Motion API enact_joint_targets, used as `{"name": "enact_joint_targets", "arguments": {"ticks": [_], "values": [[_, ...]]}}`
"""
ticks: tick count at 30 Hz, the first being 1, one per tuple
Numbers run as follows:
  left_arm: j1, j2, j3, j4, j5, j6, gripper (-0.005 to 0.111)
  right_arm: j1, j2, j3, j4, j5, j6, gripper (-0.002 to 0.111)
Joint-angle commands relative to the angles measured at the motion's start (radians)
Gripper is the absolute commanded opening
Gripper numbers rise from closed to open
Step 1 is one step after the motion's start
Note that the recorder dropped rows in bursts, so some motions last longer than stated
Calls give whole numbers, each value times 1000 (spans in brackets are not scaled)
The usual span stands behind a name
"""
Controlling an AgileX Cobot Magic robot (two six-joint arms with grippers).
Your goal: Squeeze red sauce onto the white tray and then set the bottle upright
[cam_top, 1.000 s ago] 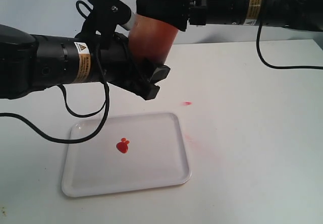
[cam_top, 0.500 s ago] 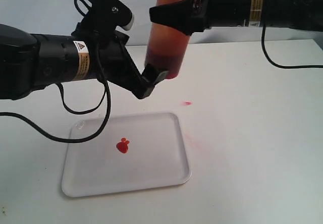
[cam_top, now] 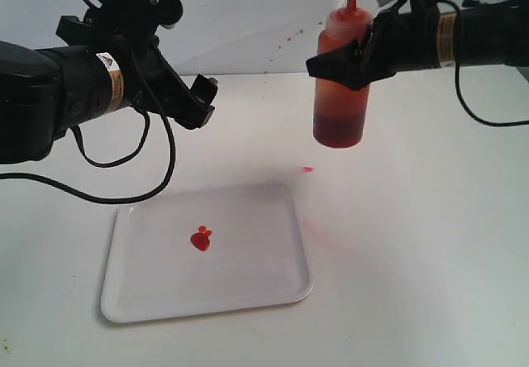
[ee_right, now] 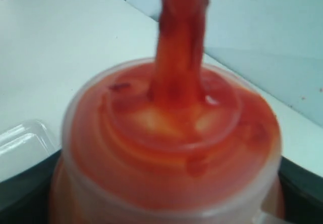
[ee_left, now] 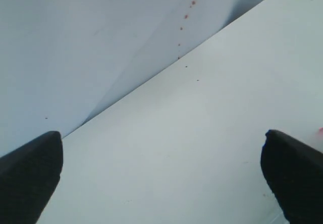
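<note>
1. The left gripper [cam_top: 202, 101] has drawn off the bottle [cam_top: 339, 119] and gapes empty beyond the white tray's [cam_top: 248, 280] far edge.
2. The red sauce [cam_top: 201, 239] (a lobed blob) lies on the tray.
3. The right gripper [cam_top: 340, 63] clasps the upright bottle, aloft past the tray's far-right corner.

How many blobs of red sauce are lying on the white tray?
1: a glossy dark-red sauce blob lies near the middle of the flat white plastic tray. None seems hidden.

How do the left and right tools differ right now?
The black left tool is open and empty; the black right tool is shut on the translucent orange-stained squeeze bottle. The left tilts downward; the right reaches in level, holding the bottle upright. Both are raised.
</note>
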Motion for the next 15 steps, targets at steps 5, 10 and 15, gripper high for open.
{"name": "enact_joint_targets", "arguments": {"ticks": [5, 10, 15], "values": [[-4, 1, 4, -29, 39, 0, 104, -5, 134, -1, 185, -67, -214, 0], [-4, 1, 4, -58, 39, 0, 104, -5, 180, -1, 182, -90, -293, 0], [-4, 1, 4, -67, 39, 0, 104, -5, 221, -1, 190, -119, -330, 0]]}}
